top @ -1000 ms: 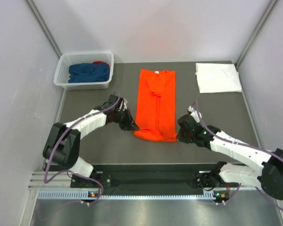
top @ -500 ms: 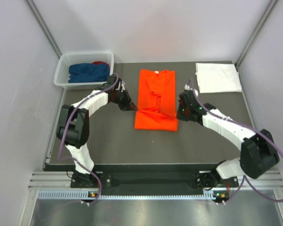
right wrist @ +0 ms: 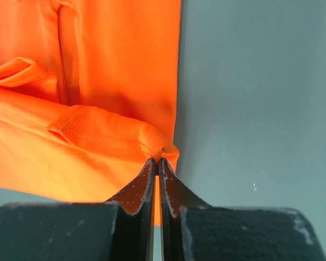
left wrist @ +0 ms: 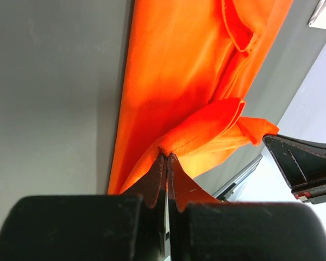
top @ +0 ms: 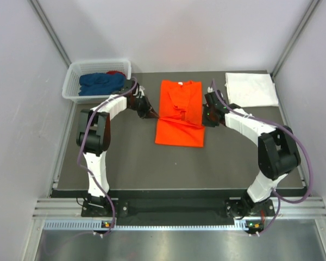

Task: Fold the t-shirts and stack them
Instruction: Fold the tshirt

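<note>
An orange t-shirt lies lengthwise in the middle of the table, its near hem lifted and carried back over its body. My left gripper is shut on the hem's left corner; in the left wrist view the cloth bunches at the fingertips. My right gripper is shut on the hem's right corner, which shows pinched in the right wrist view. A folded white t-shirt lies at the far right corner.
A white basket at the far left holds blue cloth and a bit of red cloth. Grey walls close in the table on three sides. Both arms stretch far out over the dark table top.
Both grippers have carried the shirt's near hem away from the table's front edge, towards the collar. The lower part now folds over the body, and both arms are stretched further out.
</note>
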